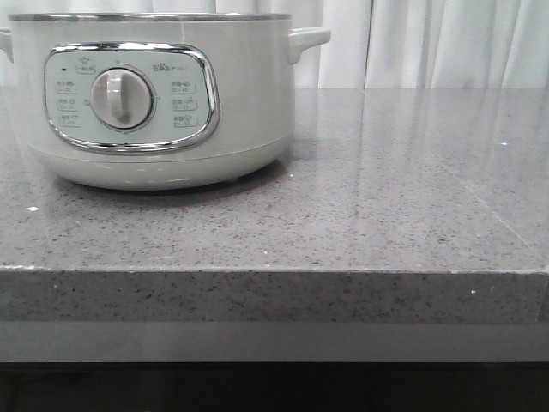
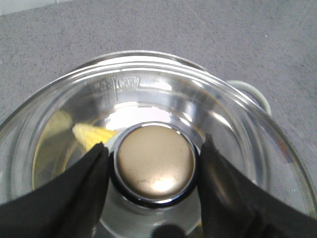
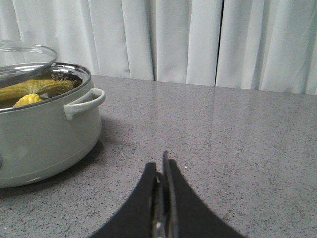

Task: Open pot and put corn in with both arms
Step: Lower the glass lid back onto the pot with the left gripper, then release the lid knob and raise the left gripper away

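Note:
The pale grey-green pot (image 1: 240,103) stands at the far left of the counter, its dial facing me; it also shows in the right wrist view (image 3: 44,134). The yellow corn (image 3: 27,100) lies inside it, and in the left wrist view the corn (image 2: 91,134) shows through the glass lid (image 2: 237,124). My left gripper (image 2: 154,144) is shut on the lid's metal knob (image 2: 154,168). The lid (image 3: 25,59) hangs just above the pot's rim. My right gripper (image 3: 158,159) is shut and empty, low over the counter to the right of the pot. Neither gripper shows in the front view.
The grey speckled counter (image 1: 386,189) stretches to the right of the pot, with its front edge (image 1: 274,270) near me. White curtains (image 3: 198,39) hang behind. A side handle of the pot (image 3: 84,101) sticks out toward my right gripper.

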You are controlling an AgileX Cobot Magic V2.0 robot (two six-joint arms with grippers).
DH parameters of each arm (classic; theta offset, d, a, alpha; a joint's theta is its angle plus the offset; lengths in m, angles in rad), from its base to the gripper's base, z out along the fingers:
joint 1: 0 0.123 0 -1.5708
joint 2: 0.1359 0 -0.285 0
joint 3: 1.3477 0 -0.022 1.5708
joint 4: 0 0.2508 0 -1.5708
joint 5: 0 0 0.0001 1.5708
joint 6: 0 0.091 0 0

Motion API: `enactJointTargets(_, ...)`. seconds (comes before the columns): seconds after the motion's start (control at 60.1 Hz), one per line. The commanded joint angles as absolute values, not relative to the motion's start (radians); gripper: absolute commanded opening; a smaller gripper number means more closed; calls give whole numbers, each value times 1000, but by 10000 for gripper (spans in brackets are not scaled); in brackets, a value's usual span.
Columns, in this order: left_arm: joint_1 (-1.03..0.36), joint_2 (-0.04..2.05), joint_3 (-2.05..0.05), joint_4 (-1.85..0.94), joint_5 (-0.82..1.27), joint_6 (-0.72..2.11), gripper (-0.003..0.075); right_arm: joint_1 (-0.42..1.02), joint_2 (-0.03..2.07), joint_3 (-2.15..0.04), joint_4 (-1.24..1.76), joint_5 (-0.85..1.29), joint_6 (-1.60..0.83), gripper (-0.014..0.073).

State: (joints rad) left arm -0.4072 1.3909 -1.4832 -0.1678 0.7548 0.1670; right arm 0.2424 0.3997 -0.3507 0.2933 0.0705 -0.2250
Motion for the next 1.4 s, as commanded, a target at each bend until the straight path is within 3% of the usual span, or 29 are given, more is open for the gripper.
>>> enactJointTargets(0.0,-414,1387,-1545,-187,571,167,219,237,404,-376,296,-9,-233,-72)
enactJointTargets(1.381,-446,1502,-1545,-213,508,177,219,237,404,-376,296,-9,-233,-72)
